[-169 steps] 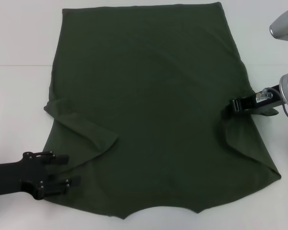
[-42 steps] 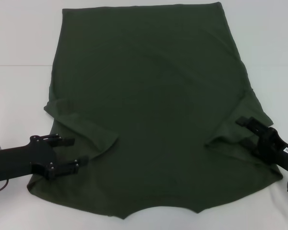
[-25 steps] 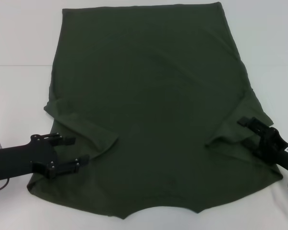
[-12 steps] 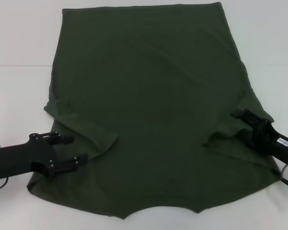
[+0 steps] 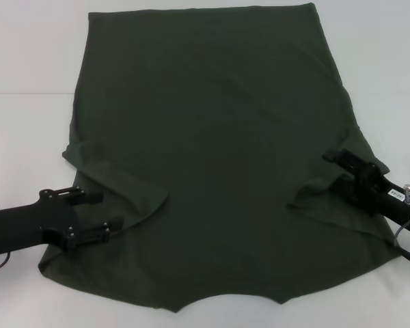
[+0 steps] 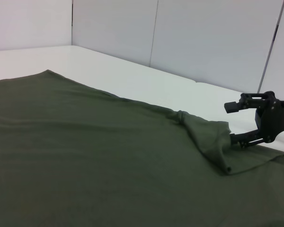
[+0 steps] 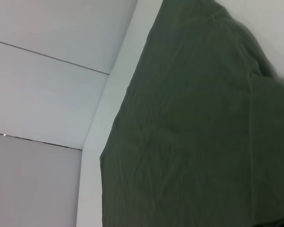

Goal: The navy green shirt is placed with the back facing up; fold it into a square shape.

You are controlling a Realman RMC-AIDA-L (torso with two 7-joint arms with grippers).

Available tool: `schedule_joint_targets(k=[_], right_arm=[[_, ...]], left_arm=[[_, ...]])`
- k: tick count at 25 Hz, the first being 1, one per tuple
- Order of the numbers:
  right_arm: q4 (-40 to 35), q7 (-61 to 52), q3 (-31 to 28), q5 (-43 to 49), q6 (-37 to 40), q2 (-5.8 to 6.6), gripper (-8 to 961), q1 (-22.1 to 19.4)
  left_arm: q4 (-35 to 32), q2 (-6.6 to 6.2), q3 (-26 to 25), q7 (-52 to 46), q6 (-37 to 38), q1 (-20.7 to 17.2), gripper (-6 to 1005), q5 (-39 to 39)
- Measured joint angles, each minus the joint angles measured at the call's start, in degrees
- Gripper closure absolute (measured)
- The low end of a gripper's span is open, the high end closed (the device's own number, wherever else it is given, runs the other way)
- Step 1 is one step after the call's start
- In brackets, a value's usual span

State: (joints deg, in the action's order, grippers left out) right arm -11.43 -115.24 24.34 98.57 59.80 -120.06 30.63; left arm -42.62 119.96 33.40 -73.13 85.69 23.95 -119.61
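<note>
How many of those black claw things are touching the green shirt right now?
2. The left end effector sits at the navy green shirt's folded-in left sleeve; the right end effector at its right sleeve fold.

Navy green shirt [image 5: 219,150] flat, sleeves folded inward.

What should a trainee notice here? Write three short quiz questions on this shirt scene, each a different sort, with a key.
1. True or false: the navy green shirt is already folded into a square.
2. The right claw is at: A) the shirt's far hem; B) the folded-in sleeve on its own side; C) bare table, well clear of the fabric.
3. Fill in: the left claw, at the shirt's near left edge, has its jaws ____.

Key: 1 false; 2 B; 3 open.
</note>
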Motion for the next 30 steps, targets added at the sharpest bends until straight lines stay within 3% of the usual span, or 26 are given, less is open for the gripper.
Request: schedule_joint_targets(k=[6, 13, 19, 24, 30], right_arm=[[0.4, 0.1, 0.0, -0.1, -1.1, 0.0, 56, 1.2], [0.4, 1.8, 1.9, 0.2, -3.9, -0.05, 56, 8.6], [0.4, 2.7, 7.4, 0.2, -4.7, -0.11, 56, 13.6], [0.1, 5.0, 8.2, -0.1, -0.6, -0.1, 56, 12.3], [-1.7, 6.4, 7.4, -3.5, 5.8, 0.12, 56, 4.7]], left_arm=[[0.0, 0.0, 0.0, 0.0, 0.0, -0.1, 299, 0.0], [0.0, 0.0, 0.0, 0.3, 0.0, -0.2, 300, 0.0], [0.0, 0.0, -0.4, 0.3, 0.0, -0.6, 300, 0.0], [0.0, 0.0, -1.4, 0.3, 0.4, -0.7, 300, 0.0], [0.0, 0.0, -1.5, 0.4, 0.6, -0.8, 299, 0.0]])
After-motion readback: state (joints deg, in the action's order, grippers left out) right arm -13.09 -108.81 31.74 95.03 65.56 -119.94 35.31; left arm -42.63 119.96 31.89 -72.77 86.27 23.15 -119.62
